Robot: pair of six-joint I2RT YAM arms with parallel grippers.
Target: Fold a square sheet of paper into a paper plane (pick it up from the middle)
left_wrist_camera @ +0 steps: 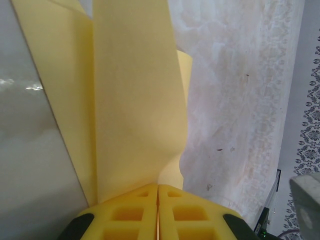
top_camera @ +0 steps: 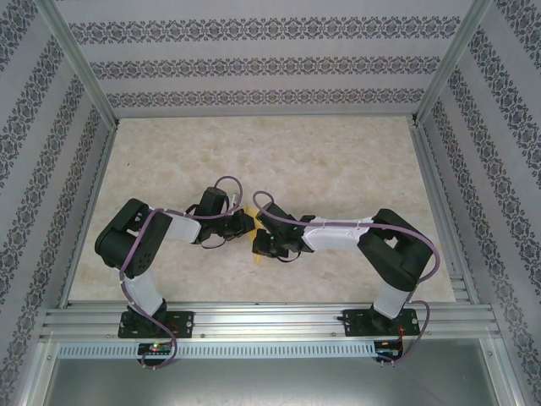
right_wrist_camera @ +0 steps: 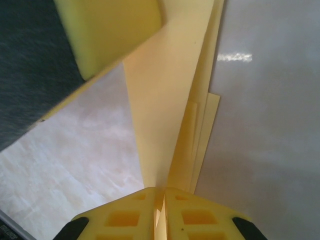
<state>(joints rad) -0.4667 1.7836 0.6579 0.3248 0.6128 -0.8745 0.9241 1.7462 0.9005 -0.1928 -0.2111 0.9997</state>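
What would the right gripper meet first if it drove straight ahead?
The right gripper pinches the folded yellow paper, which runs straight ahead. Beyond, up-left, a finger of the left gripper looks close; depth unclear.

Two black-and-white robot arms reach inward from their bases and meet near the middle of the table. The left arm (top_camera: pixel 139 245) bends at a raised elbow, forearm angled right, and its left gripper (top_camera: pixel 246 222) points toward the other arm. The right arm (top_camera: pixel 385 249) mirrors it, forearm stretched left, with the right gripper (top_camera: pixel 259 248) just below and beside the left one. In the wrist views, each gripper's yellow fingers (left_wrist_camera: pixel 135 212) are pressed together, pinching the folded yellow paper (left_wrist_camera: pixel 135 100) between them.
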